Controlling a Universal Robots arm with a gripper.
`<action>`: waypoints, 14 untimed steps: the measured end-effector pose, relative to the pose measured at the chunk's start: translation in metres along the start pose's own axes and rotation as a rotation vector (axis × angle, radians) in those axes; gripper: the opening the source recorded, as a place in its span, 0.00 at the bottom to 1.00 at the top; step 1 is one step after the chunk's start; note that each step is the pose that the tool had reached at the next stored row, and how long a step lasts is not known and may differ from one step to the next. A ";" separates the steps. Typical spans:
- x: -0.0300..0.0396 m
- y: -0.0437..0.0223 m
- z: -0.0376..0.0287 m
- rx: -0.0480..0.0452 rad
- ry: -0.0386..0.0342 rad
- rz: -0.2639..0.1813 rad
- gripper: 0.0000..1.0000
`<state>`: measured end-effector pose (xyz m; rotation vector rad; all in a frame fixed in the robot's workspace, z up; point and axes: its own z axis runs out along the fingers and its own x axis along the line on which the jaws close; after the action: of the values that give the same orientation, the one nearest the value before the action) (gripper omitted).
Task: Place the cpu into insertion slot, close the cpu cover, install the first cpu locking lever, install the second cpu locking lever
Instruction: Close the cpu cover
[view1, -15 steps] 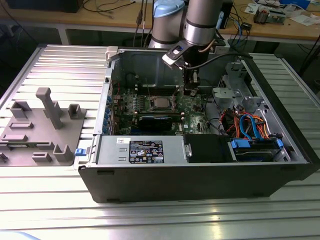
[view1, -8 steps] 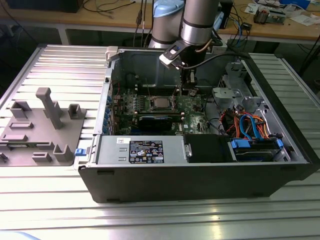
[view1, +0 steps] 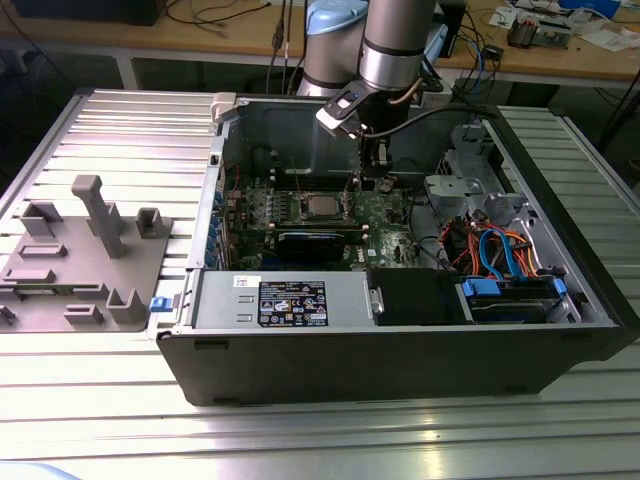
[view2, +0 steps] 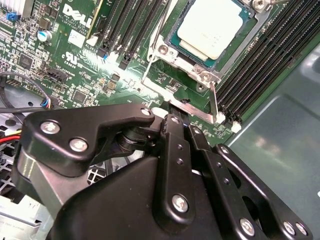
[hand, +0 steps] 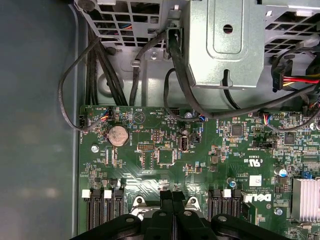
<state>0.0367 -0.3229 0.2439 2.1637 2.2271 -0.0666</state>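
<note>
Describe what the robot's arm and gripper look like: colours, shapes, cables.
The arm is a silver-grey tube with light blue joint caps. A small pale camera block is mounted at its wrist, and a black cable loops away from there. The gripper is matte black, built from flat linkage bars studded with silver screws.

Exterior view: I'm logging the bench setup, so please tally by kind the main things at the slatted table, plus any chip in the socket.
Case: 1
Grey fixture: 1
Arm: 1
Cpu: 1
Total: 4
</note>
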 end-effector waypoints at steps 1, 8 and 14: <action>0.0000 0.0000 0.0000 0.0000 0.0000 0.000 0.11; 0.0001 -0.0033 0.0000 0.0000 0.0000 0.000 0.11; 0.0002 -0.0070 0.0000 0.0000 0.0000 0.000 0.11</action>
<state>0.0297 -0.3229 0.2439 2.1637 2.2270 -0.0667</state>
